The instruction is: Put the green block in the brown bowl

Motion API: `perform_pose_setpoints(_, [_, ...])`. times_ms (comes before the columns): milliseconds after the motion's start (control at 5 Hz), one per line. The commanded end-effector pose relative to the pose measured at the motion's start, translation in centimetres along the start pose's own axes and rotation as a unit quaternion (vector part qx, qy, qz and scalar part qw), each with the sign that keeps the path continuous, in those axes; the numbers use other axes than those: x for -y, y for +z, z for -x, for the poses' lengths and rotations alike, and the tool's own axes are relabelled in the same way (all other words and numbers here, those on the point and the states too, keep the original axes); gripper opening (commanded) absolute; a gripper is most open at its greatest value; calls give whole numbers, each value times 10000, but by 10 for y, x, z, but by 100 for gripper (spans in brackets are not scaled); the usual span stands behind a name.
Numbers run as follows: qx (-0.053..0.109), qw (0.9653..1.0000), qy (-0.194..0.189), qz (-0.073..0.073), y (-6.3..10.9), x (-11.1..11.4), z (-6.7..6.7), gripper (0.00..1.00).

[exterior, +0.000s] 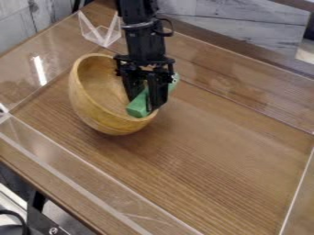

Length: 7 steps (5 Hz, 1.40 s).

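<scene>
The brown bowl (101,99) is a round light wooden bowl, tipped up on its side on the table, its opening facing up and to the right. My black gripper (143,99) comes down from above at the bowl's right rim. It is shut on the green block (142,102), a small bright green bar held slanting between the fingers (130,88). The block's lower end sits at the bowl's right rim; whether it touches the wood I cannot tell.
The wooden table (208,156) is ringed by low clear plastic walls (73,188). A clear plastic piece (98,32) stands at the back behind the arm. A grey wall panel (263,23) lies beyond the table's far edge.
</scene>
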State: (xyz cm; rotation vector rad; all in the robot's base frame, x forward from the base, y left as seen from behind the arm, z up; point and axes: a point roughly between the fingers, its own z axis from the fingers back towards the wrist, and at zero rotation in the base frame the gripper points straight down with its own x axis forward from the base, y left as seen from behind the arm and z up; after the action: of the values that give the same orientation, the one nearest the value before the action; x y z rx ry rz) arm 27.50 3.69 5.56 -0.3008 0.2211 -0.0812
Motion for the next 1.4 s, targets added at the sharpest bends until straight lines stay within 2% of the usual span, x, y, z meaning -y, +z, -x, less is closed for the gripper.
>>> perform_pose_setpoints(0, [205, 9997, -144, -80, 13, 5, -8, 0])
perform_pose_setpoints(1200, [128, 9995, -304, -25, 12, 11, -7, 0])
